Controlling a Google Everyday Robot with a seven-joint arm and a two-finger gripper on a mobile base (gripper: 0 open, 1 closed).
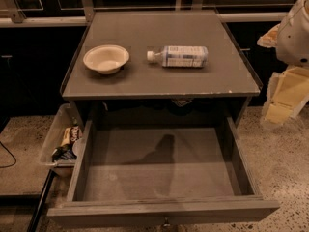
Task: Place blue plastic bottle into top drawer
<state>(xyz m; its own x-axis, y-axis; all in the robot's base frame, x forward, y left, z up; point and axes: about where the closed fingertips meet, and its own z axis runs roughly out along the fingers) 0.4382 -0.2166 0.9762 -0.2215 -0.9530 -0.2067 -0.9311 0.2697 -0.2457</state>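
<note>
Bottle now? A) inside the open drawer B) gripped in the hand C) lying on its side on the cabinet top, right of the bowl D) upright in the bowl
C: bottle lies on its side beside the bowl on the cabinet top; the hand sits at the right edge, away from it.

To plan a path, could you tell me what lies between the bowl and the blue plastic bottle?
In the camera view, only bare cabinet top lies between bowl and blue plastic bottle; the gripper is at the view's far right.
</note>
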